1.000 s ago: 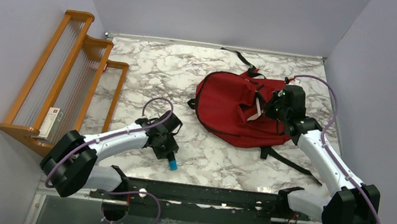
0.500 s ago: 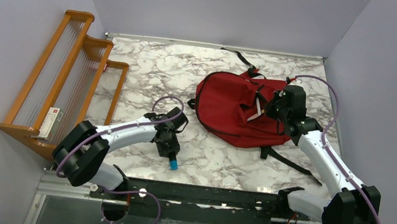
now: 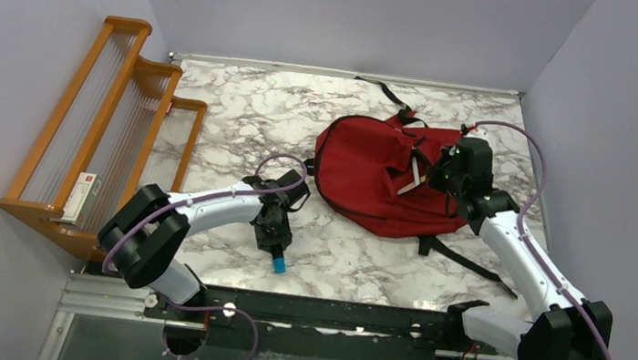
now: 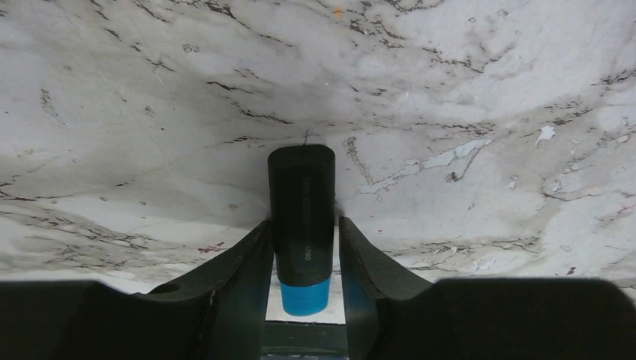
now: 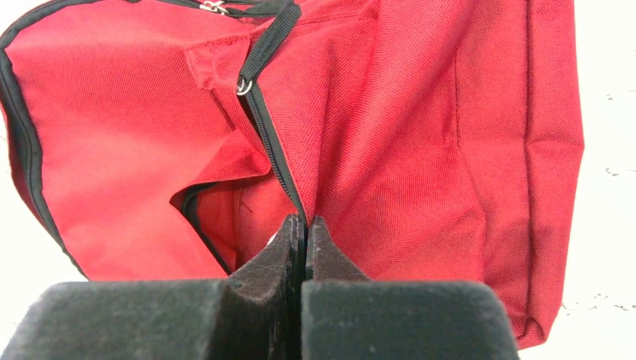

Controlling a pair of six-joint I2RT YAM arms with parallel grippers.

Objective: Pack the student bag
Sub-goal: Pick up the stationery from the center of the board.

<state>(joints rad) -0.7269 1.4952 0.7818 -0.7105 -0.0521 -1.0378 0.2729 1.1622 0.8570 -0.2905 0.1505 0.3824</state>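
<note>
— Right jaws?
— Pressed fully together, pinching the edge of the large red fabric backpack (image 5: 420, 150) just beside its black zipper (image 5: 270, 150).
— Left jaws?
— Narrowed onto a black tube with a blue end (image 4: 302, 217), closing around its sides over the white marbled worktop (image 4: 450, 112), near-left of the backpack.
— The backpack itself?
— Lying on the worktop, with an orange wooden rack (image 3: 112, 118) well apart to its left.

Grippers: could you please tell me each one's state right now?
Left gripper: closing on the black tube.
Right gripper: closed, pinching the student bag at its zipper edge.
</note>
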